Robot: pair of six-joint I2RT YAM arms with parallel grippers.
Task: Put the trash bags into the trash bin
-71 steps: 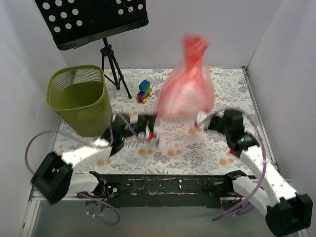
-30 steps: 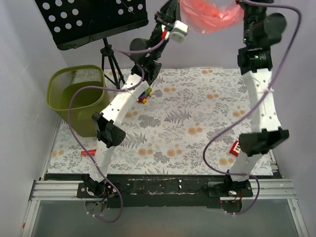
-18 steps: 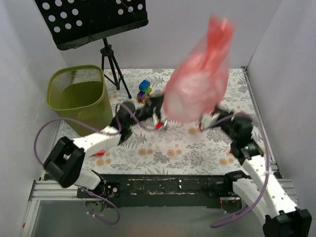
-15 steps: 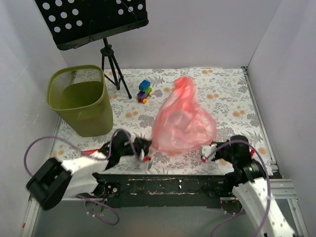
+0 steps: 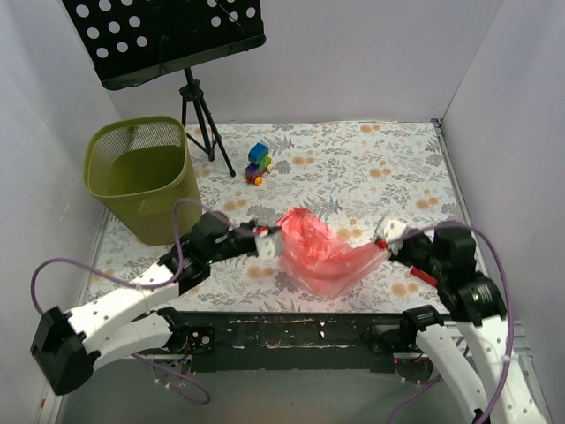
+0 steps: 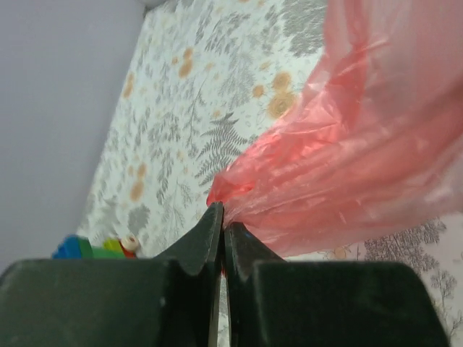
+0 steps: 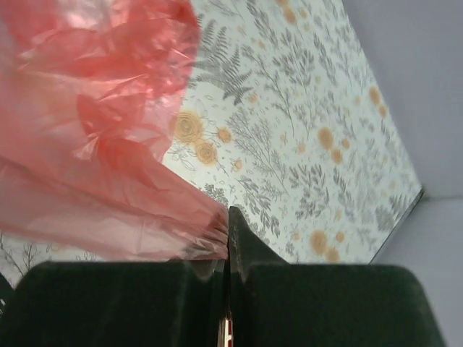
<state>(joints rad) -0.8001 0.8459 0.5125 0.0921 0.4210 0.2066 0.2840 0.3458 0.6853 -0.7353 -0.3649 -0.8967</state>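
Right now, looking down from above, the trash bag is strung between the two arms over the near middle of the floral table, with its belly sagging toward the front edge. I cannot tell from here whether it touches the cloth. The left gripper has the bag's left end and the right gripper has its right end. The trash bin stands upright at the far left of the table, well apart from the bag. A black music stand on a tripod rises behind the bin. A small colourful toy train sits toward the back, near the middle.

From the left wrist, the two dark fingers are pressed tight together. A corner of the red film is pinched at their tips, and the rest of the bag fans out to the right. The toy train peeks in at the lower left.

From the right wrist, the fingers are likewise closed. They nip a gathered edge of the film, and the crinkled bag billows off to the left over the flowered cloth.
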